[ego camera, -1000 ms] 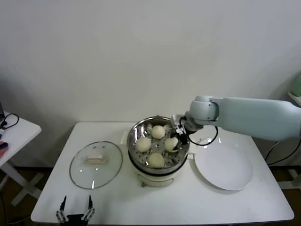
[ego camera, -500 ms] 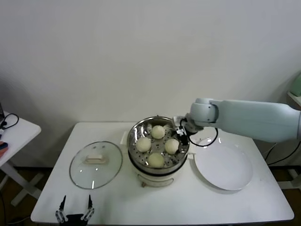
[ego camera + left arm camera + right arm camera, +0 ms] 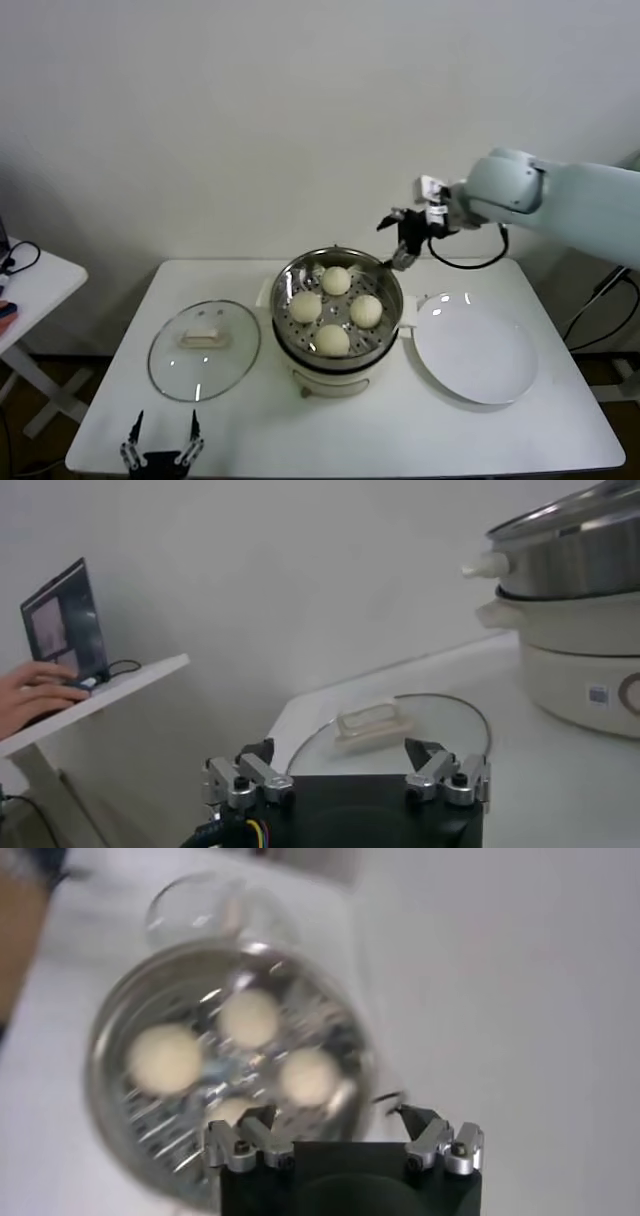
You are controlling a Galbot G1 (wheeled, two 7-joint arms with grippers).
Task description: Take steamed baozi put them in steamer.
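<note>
Several cream-white steamed baozi lie in the shiny steamer on its cream pot base, at the table's middle. My right gripper hangs open and empty in the air above the steamer's far right rim, clear of the buns. In the right wrist view the baozi show blurred inside the steamer beyond the spread right gripper. My left gripper is parked open at the table's near left edge. The left wrist view shows the left gripper empty.
A flat white plate lies bare, right of the steamer. The round glass lid rests on the table to the steamer's left, also seen as the lid ahead of the left gripper. A small side table stands far left.
My right gripper opened, left the baozi in the steamer's right side, then rose up and back to the right, out of the basket. The left arm stayed still.
</note>
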